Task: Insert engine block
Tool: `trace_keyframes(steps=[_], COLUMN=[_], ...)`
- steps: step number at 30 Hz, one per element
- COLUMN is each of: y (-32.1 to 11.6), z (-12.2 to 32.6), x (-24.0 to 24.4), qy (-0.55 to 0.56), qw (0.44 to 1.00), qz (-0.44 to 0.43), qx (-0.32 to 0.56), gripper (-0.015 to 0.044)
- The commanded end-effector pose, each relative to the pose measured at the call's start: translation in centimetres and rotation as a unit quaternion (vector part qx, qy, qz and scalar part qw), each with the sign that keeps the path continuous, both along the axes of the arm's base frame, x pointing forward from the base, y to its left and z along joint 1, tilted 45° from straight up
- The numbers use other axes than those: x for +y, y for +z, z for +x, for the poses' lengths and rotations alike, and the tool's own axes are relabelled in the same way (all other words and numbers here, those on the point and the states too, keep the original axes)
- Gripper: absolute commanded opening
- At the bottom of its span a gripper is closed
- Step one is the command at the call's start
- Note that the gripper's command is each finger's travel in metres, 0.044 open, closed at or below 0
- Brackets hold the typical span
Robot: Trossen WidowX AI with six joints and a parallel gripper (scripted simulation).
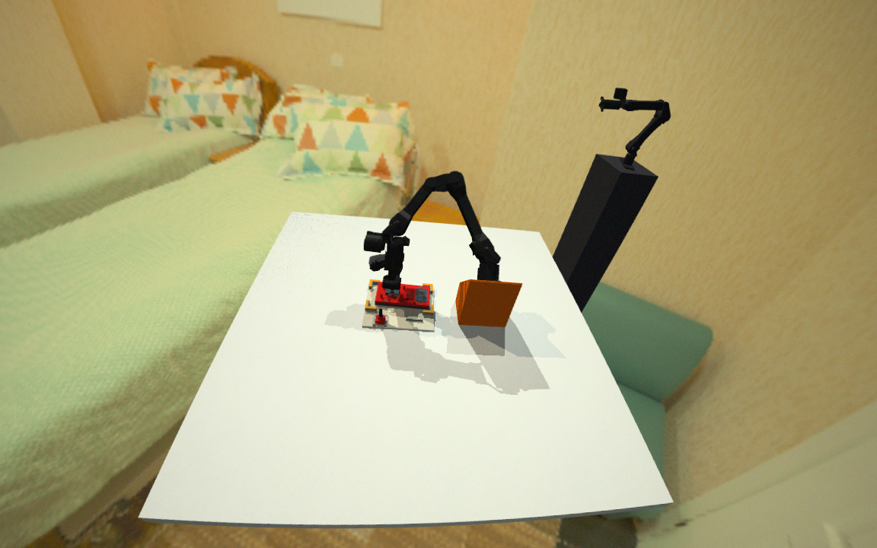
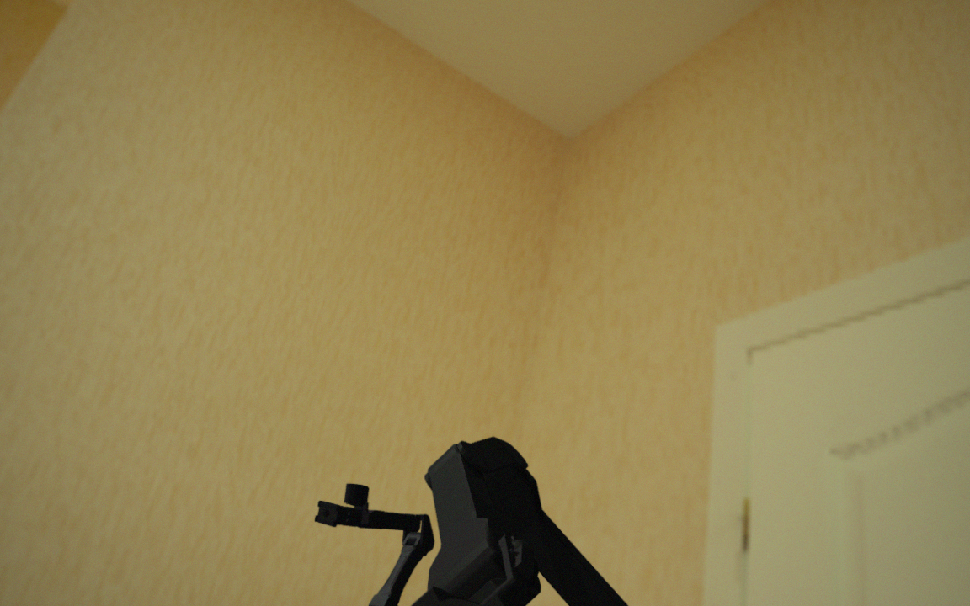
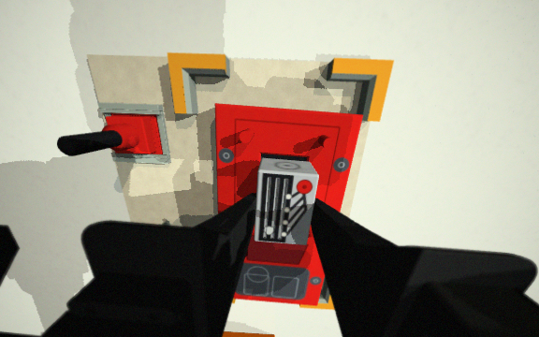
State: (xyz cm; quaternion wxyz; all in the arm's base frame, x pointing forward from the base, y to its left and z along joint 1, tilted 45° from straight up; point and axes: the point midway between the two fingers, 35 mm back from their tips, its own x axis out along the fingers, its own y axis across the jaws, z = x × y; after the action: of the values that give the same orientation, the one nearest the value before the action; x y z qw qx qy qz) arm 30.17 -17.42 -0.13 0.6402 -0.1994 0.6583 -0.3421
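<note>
The engine block (image 1: 395, 292) (image 3: 288, 206) is just below the middle of the wrist frame, its ribbed grey top facing the camera. The hand (image 1: 392, 285) (image 3: 283, 201) is clamped on it, a finger against either side. Beyond its far end a dark strip of the opening (image 3: 284, 155) shows in the red car body (image 1: 400, 304) (image 3: 293, 131); whether the block's foot has entered, and how deep, I cannot tell. Nor can I make out the rib or the slot, so the facing remains unconfirmed.

The step in hand looks like lining up and lowering. Keep the block upright and square to the opening's edges, settle the slot side toward the rib, then go straight down, slowly. Should it catch on an edge, ease up slightly and correct sideways rather than push; a tilted block could wedge or shift the body. Let go only once it bottoms out, part the fingers just enough to free both sides, and rise straight up.

Farther out, yellow corner guides (image 3: 198, 61) stand on the beige board (image 1: 397, 326) (image 3: 260, 91). The red piece with a black handle (image 1: 380, 319) (image 3: 143, 133), left in the wrist frame, needs clearance on the way out. The white surface (image 1: 387, 443) (image 3: 461, 140) carries everything.
</note>
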Motion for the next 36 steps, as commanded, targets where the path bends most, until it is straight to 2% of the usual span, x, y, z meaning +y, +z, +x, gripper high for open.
trace_keyframes(steps=[1,10,21,33,36], y=[-0.01,-0.03,-0.02,0.01,0.01], z=[-0.01,-0.01,-0.01,-0.19,-0.19], x=[-0.02,-0.03,-0.01,0.17,0.17], qy=[0.002,0.002,0.000,0.001,0.001], qw=[1.000,1.000,1.000,1.000,1.000], qz=[-0.001,-0.001,0.000,-0.001,-0.001], qx=[0.002,0.001,0.000,0.001,0.001], gripper=[0.0158,0.0158,0.0440,0.0440,0.0361])
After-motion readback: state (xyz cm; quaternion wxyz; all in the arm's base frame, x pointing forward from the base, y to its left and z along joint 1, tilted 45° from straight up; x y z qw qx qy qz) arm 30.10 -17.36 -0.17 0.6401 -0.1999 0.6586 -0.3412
